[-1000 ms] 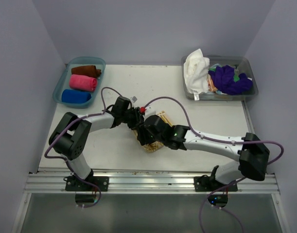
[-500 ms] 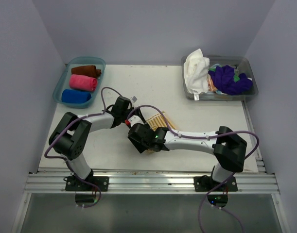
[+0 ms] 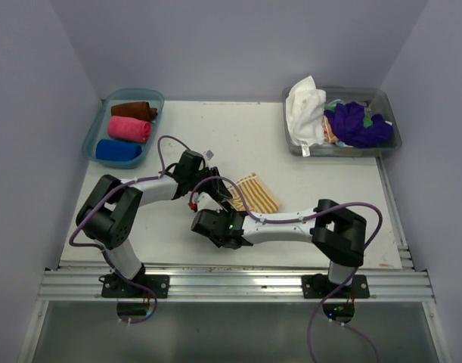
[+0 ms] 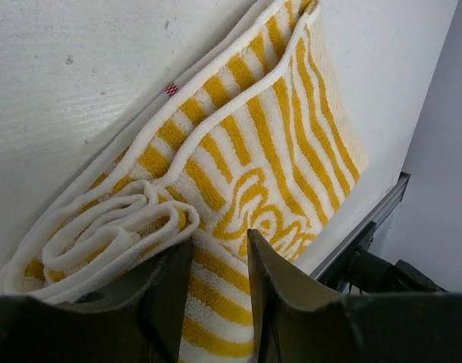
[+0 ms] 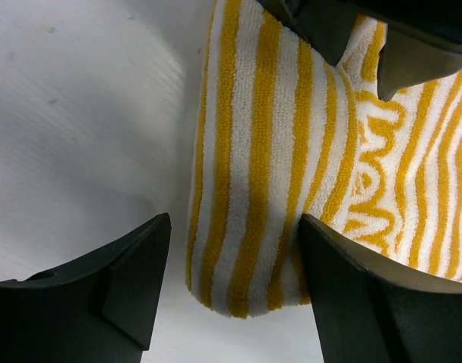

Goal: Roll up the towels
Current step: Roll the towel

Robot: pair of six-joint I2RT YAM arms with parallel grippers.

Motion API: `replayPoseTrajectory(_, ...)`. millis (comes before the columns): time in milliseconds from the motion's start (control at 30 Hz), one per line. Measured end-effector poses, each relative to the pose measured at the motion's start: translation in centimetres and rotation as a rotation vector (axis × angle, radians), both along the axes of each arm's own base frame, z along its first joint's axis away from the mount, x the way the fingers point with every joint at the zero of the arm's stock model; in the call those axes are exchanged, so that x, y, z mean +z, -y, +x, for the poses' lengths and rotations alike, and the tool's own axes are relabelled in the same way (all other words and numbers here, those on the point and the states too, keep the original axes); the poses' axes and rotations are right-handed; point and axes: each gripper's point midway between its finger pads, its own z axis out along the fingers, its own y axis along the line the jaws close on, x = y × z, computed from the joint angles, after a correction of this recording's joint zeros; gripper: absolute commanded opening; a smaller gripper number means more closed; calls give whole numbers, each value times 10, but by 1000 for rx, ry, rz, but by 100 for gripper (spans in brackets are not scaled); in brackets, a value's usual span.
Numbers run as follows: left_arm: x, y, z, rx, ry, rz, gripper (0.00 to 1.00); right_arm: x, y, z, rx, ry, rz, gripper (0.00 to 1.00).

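**Left claw.** The left claw (image 4: 219, 242) is clamped on the striped towel (image 4: 276, 151). In the left wrist view, a layer of yellow-and-white cloth passes between its two fingers, which stand close together. Just left of the fingers, the towel's white-edged layers are bunched into loose folds. A small red tag (image 4: 172, 88) sits on the towel's white border. The rest of the towel lies flat on the table (image 3: 238, 132) and extends away from the claw.

**Right claw.** The right claw (image 5: 234, 227) stands wide apart and holds nothing. In the right wrist view, the rounded end of the striped towel lies between its two fingers, but only the right finger touches the cloth. The left claw's fingers (image 5: 329, 23) appear on the towel at the top of this view.

**Overhead view.** This view alone shows the layout. Both claws meet at the middle of the table, and the striped towel lies diagonally just right of them. The arms hide the grip itself here.

**Outer areas.**
- The tray (image 3: 93, 136) at the far left corner holds three rolled towels side by side: a brown roll (image 3: 132, 110), a pink roll (image 3: 129, 129) and a blue roll (image 3: 117, 151).
- The clear bin (image 3: 344, 152) at the far right corner holds loose cloths. A white towel (image 3: 305, 106) hangs over its left rim, and a purple towel (image 3: 357, 123) lies beside it.
- Both containers stand well apart from the claws.
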Motion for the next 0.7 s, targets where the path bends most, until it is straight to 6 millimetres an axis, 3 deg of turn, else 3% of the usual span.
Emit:
replayPoseTrajectory(200,0,1,-1,-2,0,1,40,-11,3,2,-13,120,-137,71)
replayPoseTrajectory(267,0,1,-1,-3,-1,1,40,-13,5,3,-20,150,-168,63)
replayPoseTrajectory(367,0,1,-1,-5,-2,2,42,-13,10,7,-47,185,-198,42)
replayPoseTrajectory(400,0,1,-1,-5,-2,2,44,-13,12,8,-60,196,-203,28)
replayPoseTrajectory(433,1,2,-1,-6,-2,1,46,-13,13,8,-65,201,-208,23)
replayPoseTrajectory(533,4,2,-2,-8,2,-1,53,-13,13,8,-79,202,-198,13)
replayPoseTrajectory(700,12,3,-4,-29,15,13,64,-17,13,5,-79,179,-145,5)
